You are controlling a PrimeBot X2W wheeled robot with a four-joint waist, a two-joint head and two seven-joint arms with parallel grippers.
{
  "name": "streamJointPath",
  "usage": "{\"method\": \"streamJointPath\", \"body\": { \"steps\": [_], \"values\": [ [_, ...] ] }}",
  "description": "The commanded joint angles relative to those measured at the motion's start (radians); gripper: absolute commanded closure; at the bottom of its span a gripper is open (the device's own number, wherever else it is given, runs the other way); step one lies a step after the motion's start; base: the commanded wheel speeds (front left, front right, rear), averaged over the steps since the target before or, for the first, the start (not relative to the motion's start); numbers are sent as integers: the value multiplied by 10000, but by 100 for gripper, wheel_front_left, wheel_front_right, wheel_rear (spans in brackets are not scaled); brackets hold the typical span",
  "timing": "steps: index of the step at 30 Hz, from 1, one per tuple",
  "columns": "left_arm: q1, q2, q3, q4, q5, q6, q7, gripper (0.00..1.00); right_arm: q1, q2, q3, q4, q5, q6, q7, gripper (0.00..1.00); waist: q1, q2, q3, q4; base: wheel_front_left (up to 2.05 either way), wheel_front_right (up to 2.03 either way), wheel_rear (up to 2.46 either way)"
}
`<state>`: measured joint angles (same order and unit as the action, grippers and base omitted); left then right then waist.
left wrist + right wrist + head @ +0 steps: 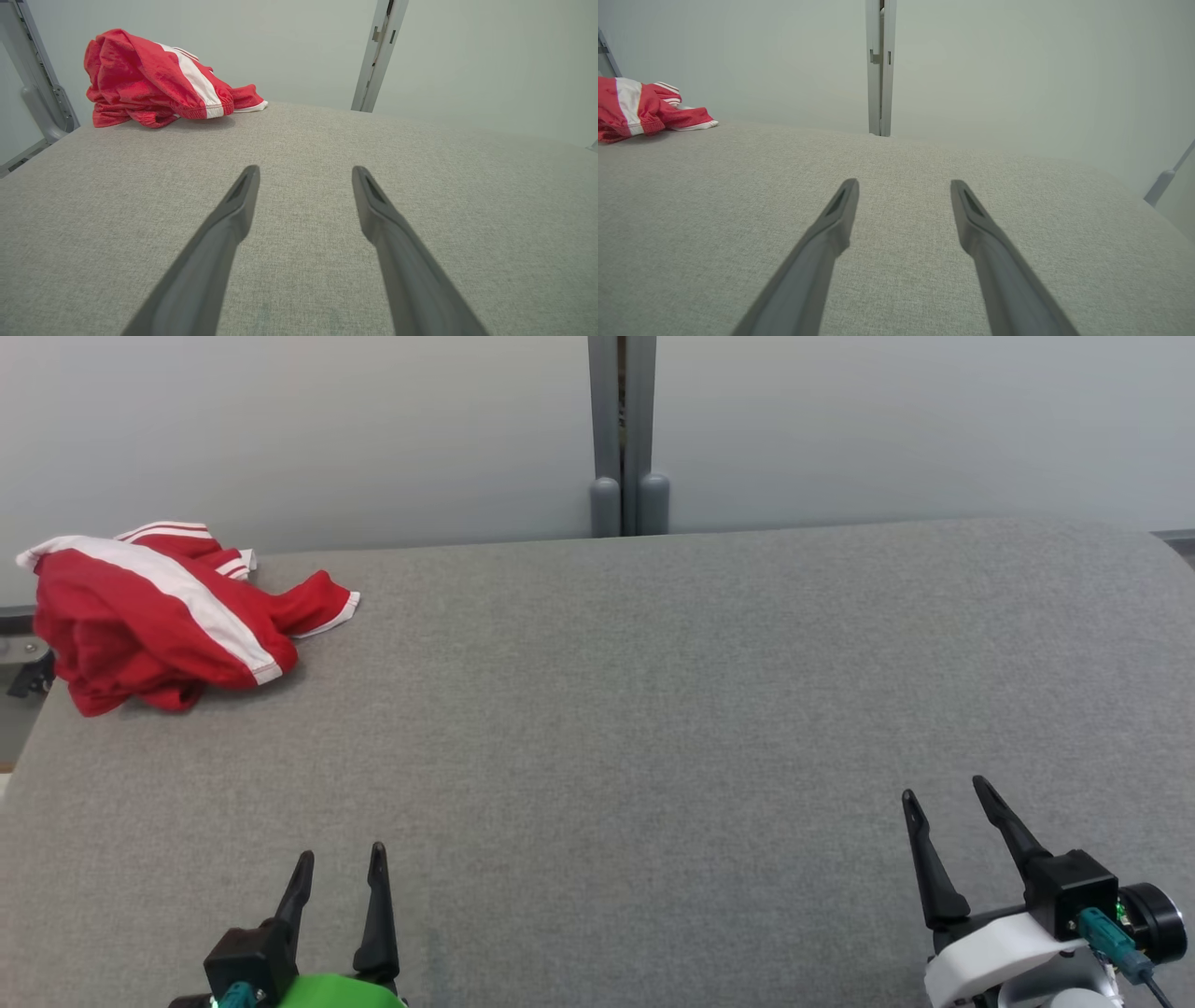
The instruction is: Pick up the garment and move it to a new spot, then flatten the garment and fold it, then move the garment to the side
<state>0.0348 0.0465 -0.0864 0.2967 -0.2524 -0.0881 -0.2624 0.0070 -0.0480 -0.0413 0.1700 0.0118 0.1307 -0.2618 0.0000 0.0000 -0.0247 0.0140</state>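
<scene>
The garment [159, 611] is red with white stripes and lies crumpled at the far left corner of the grey fabric table [653, 709]. It also appears at the upper left of the left wrist view, garment [154, 81], and at the left edge of the right wrist view, garment [640, 107]. My left gripper [341, 861] stands open near the front edge at the lower left, well short of the garment, with nothing between its fingers [238, 200]. At the lower right my right gripper [945, 793] is open too, and nothing sits between its fingers [840, 210].
A grey vertical post [624, 434] stands behind the table's far edge against a pale wall. The table's left edge runs close beside the garment, with a metal frame part [23, 663] just past it. Bare grey cloth stretches across the middle and right.
</scene>
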Motion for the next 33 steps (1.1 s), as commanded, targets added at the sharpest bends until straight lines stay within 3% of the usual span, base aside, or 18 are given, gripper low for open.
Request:
{"method": "streamJointPath", "body": {
  "steps": [1,20,33],
  "values": [
    [17,71,6,9,-55,-37,-37,0,111,-43,-22,-12,38,1,-51,0,0,0,4,191,0,0,0],
    [127,67,106,6,145,-65,-26,0,115,-43,144,64,241,1,-49,0,0,0,55,2350,0,0,0],
    [122,67,295,-107,66,-39,-26,0,20,-44,267,6,171,1,-49,0,0,0,244,2463,0,0,0]
  ]
}}
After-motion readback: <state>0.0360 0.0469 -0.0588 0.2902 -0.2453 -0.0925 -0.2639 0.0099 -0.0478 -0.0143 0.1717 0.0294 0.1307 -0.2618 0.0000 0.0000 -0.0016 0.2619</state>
